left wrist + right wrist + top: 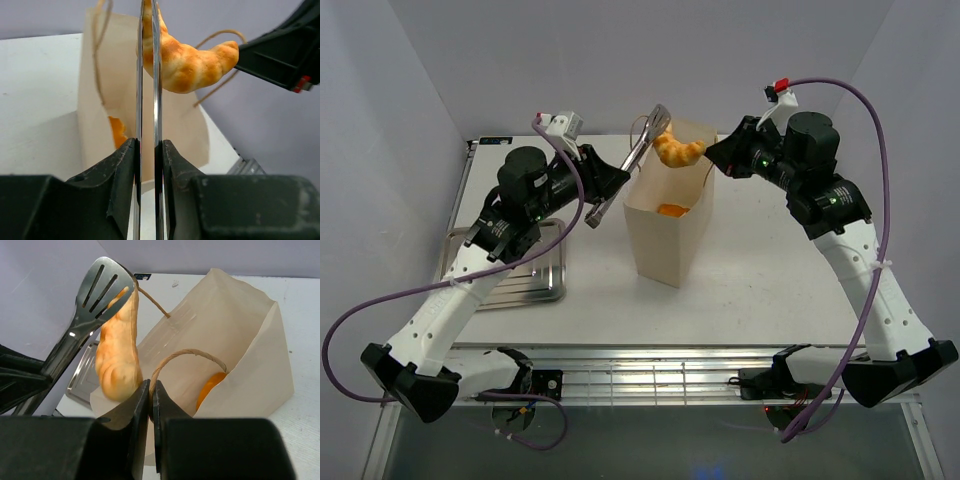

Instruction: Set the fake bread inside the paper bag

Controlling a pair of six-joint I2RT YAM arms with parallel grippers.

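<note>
Closest to me, the two arms rise from the near edge of the table point(760, 290) and lean in toward the middle. Off to the left, under the left arm, a flat metal tray point(535, 280) lies on the table, apart from the bag. The bag point(665, 240) stands upright near the centre with its mouth open. In the right wrist view a string handle point(185, 354) arches up from its rim. Down inside the bag sits a second bread point(670, 210), a rounded orange piece only partly visible past the paper. The left gripper point(148, 150) is clamped tight on a pair of tongs point(156, 75), its fingers pressing the two steel blades almost together. The tongs reach up and out over the bag. Near their slotted tips they pinch the bread point(678, 150), a golden croissant-shaped piece. It hangs in the air above the far part of the bag's mouth and, as far as I can see, does not touch the paper. The right gripper point(713, 160) comes in from the other side at the bag's far right corner, just beside one end of the bread. Its fingers are drawn nearly together with only a sliver of gap. The string handle seems to run into that gap, so the gripper looks pinched on the bag's handle.
</note>
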